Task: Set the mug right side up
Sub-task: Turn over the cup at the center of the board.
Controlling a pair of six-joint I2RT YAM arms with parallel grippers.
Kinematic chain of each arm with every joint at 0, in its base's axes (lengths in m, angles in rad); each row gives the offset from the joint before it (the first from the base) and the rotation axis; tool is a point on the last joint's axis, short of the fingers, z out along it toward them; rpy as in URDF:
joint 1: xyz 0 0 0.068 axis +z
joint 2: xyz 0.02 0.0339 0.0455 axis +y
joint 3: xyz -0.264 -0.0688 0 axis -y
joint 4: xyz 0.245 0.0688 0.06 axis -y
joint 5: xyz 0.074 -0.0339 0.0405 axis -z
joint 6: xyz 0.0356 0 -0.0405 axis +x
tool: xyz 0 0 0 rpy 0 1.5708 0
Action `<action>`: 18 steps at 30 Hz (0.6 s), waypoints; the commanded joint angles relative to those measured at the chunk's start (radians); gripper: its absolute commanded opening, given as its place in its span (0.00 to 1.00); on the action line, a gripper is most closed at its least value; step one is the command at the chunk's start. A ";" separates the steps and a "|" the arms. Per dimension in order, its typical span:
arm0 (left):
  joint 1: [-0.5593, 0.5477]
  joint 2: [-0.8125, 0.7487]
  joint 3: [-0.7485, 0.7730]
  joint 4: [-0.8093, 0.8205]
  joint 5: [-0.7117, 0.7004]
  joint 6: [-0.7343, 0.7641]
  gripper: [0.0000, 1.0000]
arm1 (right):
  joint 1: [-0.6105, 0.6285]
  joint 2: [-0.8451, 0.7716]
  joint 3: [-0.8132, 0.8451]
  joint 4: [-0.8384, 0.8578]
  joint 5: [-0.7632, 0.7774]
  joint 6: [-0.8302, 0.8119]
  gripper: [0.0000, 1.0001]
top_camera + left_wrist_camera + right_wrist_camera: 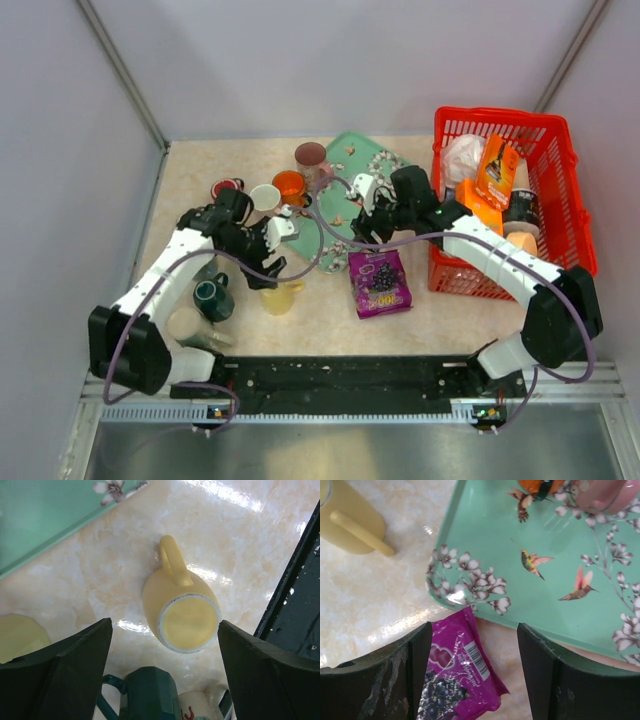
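**A:** Where's your mug?

**B:** Your pale yellow ceramic mug (pixel 185 615) is on the marbled beige table (pixel 240 535), at 7 o'clock from the mint-green floral tray (pixel 545 595). Its base faces your left wrist camera and its handle points to 12 o'clock there.

**A:** And your arms?

**B:** Your left arm is bent over the mug. The left gripper (pixel 164 624) points down with its fingers spread wide either side, touching nothing. Your right gripper (pixel 474 627) hangs with fingers apart and empty over the tray's edge and the purple foil snack packet (pixel 455 670).
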 commanded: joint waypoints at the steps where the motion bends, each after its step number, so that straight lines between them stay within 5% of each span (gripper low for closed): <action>1: 0.002 -0.175 -0.005 0.060 0.019 0.032 0.92 | -0.004 -0.021 -0.036 0.038 -0.160 -0.113 0.69; 5: 0.004 -0.325 -0.020 0.155 -0.077 -0.162 0.93 | 0.016 0.056 -0.016 0.043 -0.266 -0.188 0.69; 10: 0.017 -0.485 -0.117 0.362 -0.220 -0.582 0.95 | 0.117 0.214 0.068 0.045 -0.277 -0.243 0.65; 15: 0.241 -0.531 -0.163 0.413 -0.168 -0.899 0.95 | 0.234 0.346 0.137 0.060 -0.254 -0.294 0.64; 18: 0.328 -0.560 -0.181 0.457 -0.099 -0.922 0.94 | 0.277 0.407 0.174 0.075 -0.264 -0.285 0.63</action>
